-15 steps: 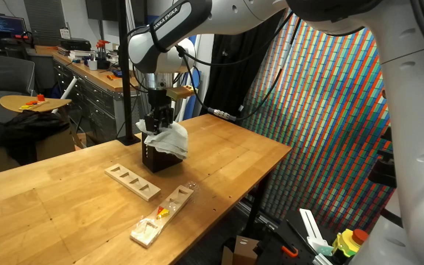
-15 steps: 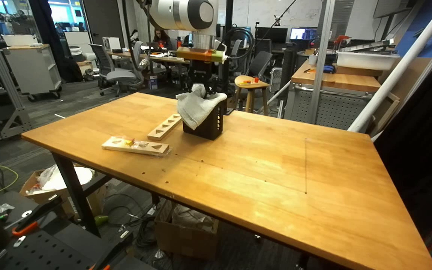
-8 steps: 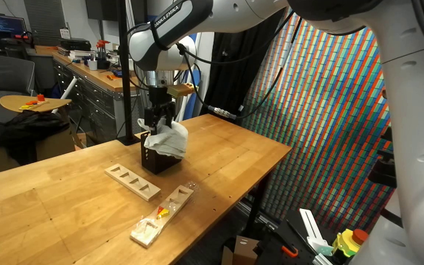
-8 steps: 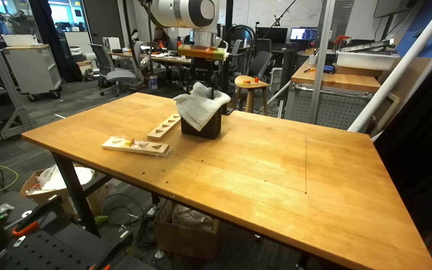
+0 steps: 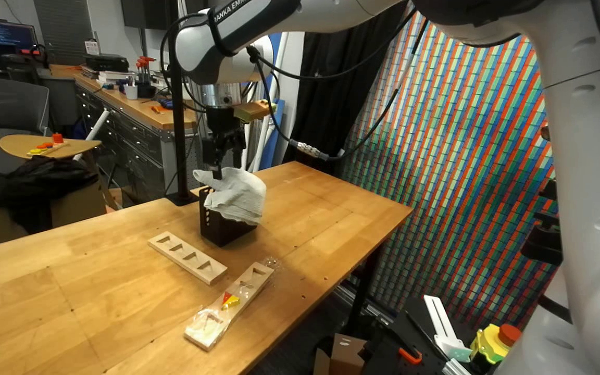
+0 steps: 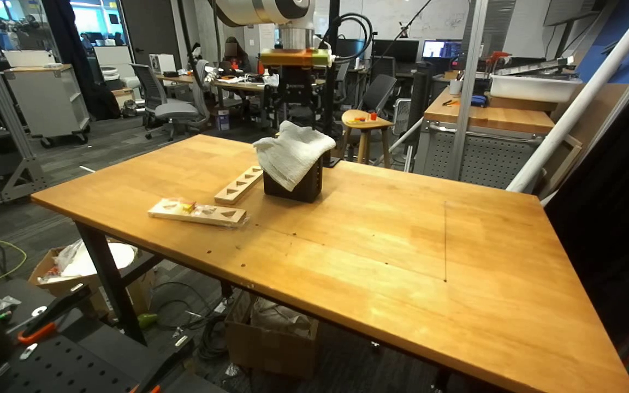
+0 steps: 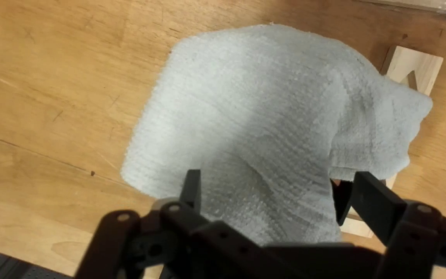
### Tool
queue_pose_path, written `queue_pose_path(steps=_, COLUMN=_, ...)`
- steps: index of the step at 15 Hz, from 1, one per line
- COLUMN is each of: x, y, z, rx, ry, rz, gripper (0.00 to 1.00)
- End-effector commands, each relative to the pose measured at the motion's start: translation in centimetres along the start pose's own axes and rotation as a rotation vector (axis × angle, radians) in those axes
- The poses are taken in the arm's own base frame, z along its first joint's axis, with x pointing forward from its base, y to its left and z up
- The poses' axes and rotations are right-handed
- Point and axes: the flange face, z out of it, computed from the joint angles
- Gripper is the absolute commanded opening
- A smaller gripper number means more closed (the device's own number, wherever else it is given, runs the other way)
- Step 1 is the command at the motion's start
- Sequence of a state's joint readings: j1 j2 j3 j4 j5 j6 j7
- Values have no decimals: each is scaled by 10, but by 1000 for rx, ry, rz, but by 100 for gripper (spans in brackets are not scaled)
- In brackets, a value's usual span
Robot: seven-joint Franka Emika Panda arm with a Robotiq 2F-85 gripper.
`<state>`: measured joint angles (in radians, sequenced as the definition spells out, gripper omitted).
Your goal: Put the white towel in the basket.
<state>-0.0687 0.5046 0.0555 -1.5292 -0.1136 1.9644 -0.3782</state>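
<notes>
The white towel [image 5: 236,197] lies draped over the top of the black basket [image 5: 220,229], with folds hanging down its sides; both exterior views show this. Most of the basket's opening is covered, so its inside is hidden. Only a dark bit of the basket [image 7: 342,197] peeks out past the cloth in the wrist view. My gripper [image 7: 277,176] is over the towel [image 7: 246,100], its two fingers wide apart and not gripping the cloth. In an exterior view the gripper [image 5: 228,167] appears just above the towel's top.
Two wooden strips with triangular cutouts lie near the basket: a bare strip [image 5: 188,258] and a plastic-wrapped strip [image 5: 229,307] holding red and yellow pieces. A black upright post [image 5: 176,130] stands at the table's edge, close to the arm.
My gripper has spread its fingers, let go of the towel and risen a little. The towel stays draped on the basket, which shifted slightly early in this span.
</notes>
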Motion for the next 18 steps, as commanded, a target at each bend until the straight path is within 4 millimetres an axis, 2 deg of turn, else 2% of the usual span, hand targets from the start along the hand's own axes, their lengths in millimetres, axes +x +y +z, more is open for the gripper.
queue_pose_path(steps=1, x=-6, y=-1, z=-44, rx=-80, ry=-20, rz=-6, gripper=100)
queue_pose_path(steps=2, x=-7, y=-1, z=-52, rx=-95, ry=-19, rz=-8, gripper=84)
queue_pose_path(steps=6, x=-6, y=-6, z=-69, rx=-128, ry=-16, rz=-4, gripper=51)
queue_pose_path(steps=9, x=-2, y=-9, z=-64, rx=-124, ry=-13, rz=9, gripper=27)
queue_pose_path(steps=12, x=1, y=-9, z=-51, rx=-110, ry=-18, rz=30, gripper=5)
queue_pose_path(steps=14, x=3, y=-7, z=-39, rx=-97, ry=-23, rz=42, gripper=0)
queue_pose_path(steps=18, x=10, y=-5, z=-15, rx=-71, ry=-37, rz=53, gripper=0)
